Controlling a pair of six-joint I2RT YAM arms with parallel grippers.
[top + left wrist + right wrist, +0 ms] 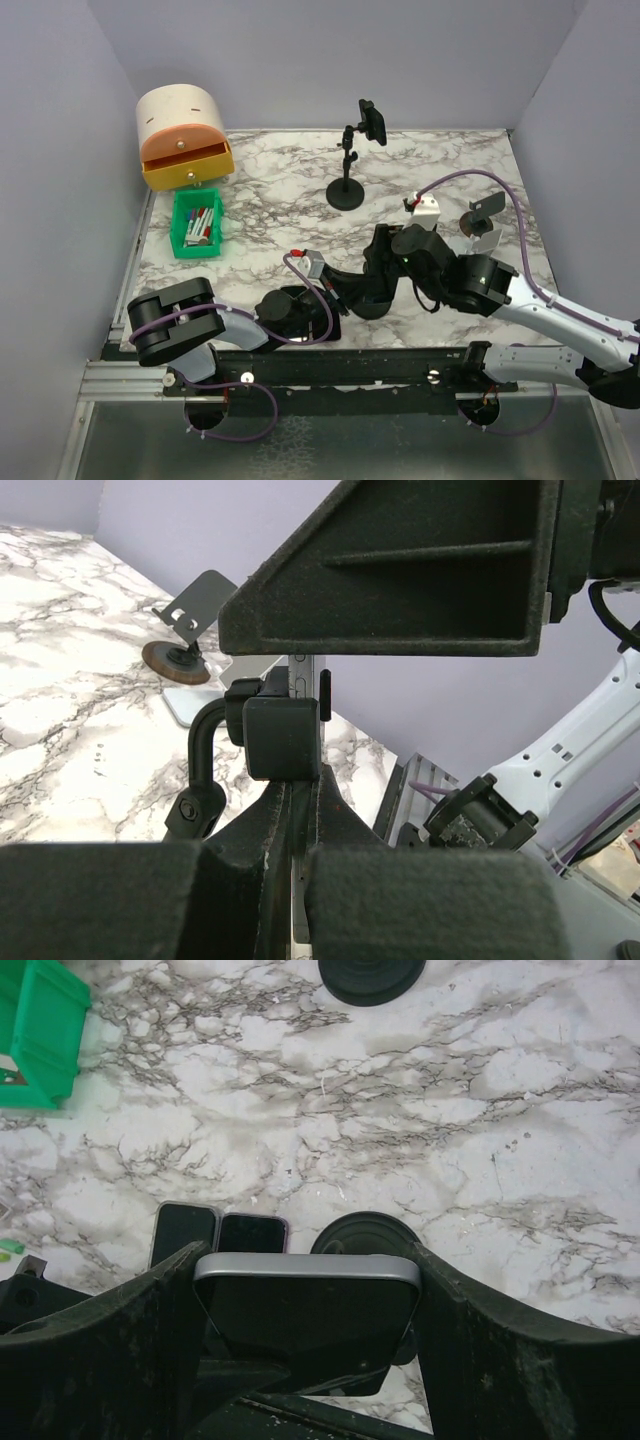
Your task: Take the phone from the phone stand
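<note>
Right gripper [305, 1265] fingers clenched on silver-edged black phone [305, 1310], phone between them, seated in black clamp phone stand [283, 735]. Left gripper [256, 860] fingers grasp stand stem between them.

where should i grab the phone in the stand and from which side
Take the phone by its two bare side edges near the top end, coming down from above. It stands roughly upright in the stand's clamp, which grips it partway along, leaving the upper edges free. The right gripper brackets it that way.
</note>
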